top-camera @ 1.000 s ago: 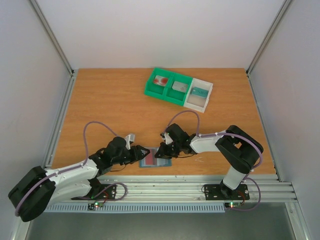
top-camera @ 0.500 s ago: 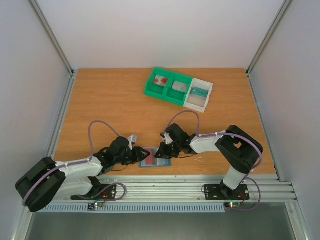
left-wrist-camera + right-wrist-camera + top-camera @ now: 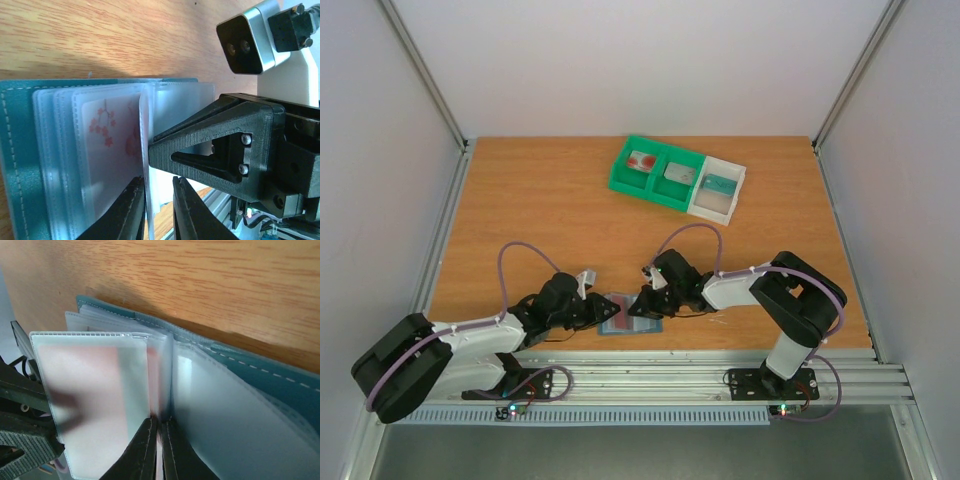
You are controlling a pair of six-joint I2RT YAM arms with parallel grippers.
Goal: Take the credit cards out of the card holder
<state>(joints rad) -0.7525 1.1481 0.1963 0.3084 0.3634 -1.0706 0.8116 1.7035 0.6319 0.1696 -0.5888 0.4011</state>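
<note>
Only wrist views show the holder (image 3: 17, 160) fanned open: left gripper (image 3: 159, 212) narrowly parted astride a sleeve (image 3: 146, 150) at bottom, right gripper (image 3: 159, 450) clamped tight on another.

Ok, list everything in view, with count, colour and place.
table: one, brown wood, under everything.
tray: one, two green compartments and one white, far centre.
credit cards: three, white-and-red, grey, teal, one per compartment.
card holder: one, blue-grey, open, near edge.
sleeves: several, clear, inside holder.
card in sleeve: one, white with red blossoms.
left end effector: one, black, fingers either side of a sleeve.
right end effector: one, black, pinching a sleeve.
</note>
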